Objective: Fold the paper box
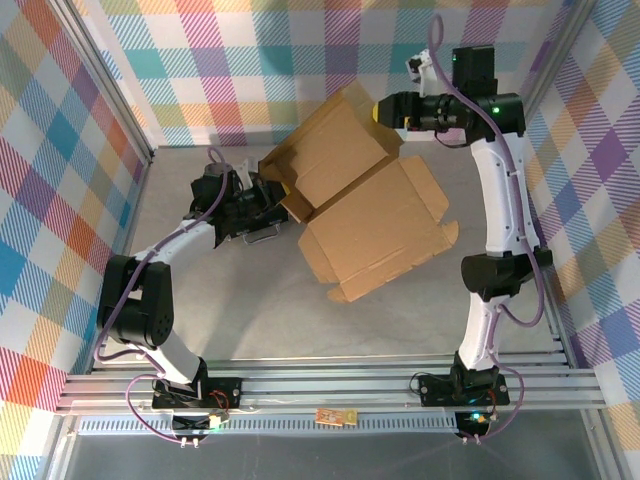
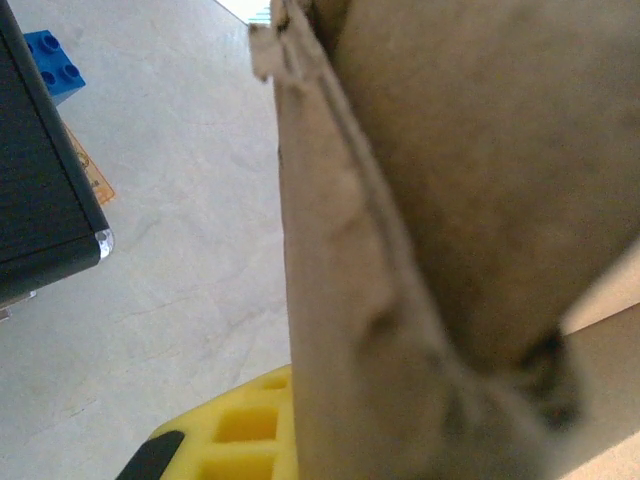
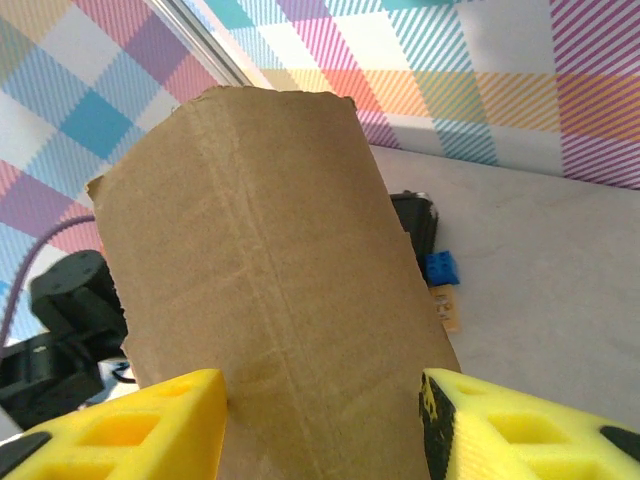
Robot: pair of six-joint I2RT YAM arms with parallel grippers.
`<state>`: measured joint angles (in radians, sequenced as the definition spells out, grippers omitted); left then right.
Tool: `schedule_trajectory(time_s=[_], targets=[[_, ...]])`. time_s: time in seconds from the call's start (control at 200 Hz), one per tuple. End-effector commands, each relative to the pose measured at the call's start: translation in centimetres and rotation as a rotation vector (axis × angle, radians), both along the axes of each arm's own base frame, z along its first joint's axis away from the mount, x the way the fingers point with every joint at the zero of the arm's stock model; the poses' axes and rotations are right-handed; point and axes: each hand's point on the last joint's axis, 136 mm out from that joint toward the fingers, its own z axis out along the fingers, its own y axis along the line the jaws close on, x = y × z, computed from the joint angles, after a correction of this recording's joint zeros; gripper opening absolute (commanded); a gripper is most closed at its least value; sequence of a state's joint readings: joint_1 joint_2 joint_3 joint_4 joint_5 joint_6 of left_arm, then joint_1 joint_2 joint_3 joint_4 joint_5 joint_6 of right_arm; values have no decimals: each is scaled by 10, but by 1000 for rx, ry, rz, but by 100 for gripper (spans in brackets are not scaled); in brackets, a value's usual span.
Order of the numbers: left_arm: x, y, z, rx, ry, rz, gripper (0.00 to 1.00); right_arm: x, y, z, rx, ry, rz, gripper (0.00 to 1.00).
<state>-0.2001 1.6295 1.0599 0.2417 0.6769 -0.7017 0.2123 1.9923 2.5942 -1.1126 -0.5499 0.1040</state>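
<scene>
Plaid-walled cell, grey tabletop (image 1: 250, 320): the paper box (image 1: 370, 215) sits half-raised toward the far edge. Left claw (image 1: 268, 195) pinches its rim, which harder squeezing could buckle; right claw faces a side panel, part open, not gripping it

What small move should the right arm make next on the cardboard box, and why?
Probably close the right gripper against the upright panel it faces: the left gripper looks clamped on the box's opposite edge, steadying it.
</scene>
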Motion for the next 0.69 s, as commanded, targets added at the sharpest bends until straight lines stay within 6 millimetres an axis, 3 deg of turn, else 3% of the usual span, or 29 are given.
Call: schedule_trajectory(time_s=[0.0, 0.405, 0.69], targets=[[-5, 1, 38, -1, -96, -37, 0, -3, -5, 5, -91, -78, -21, 53], [-9, 2, 49, 22, -126, -48, 0, 8, 9, -24, -267, -105, -45, 52], [-9, 3, 52, 36, -135, -44, 0, 22, -1, -38, -432, -134, -164, 46]])
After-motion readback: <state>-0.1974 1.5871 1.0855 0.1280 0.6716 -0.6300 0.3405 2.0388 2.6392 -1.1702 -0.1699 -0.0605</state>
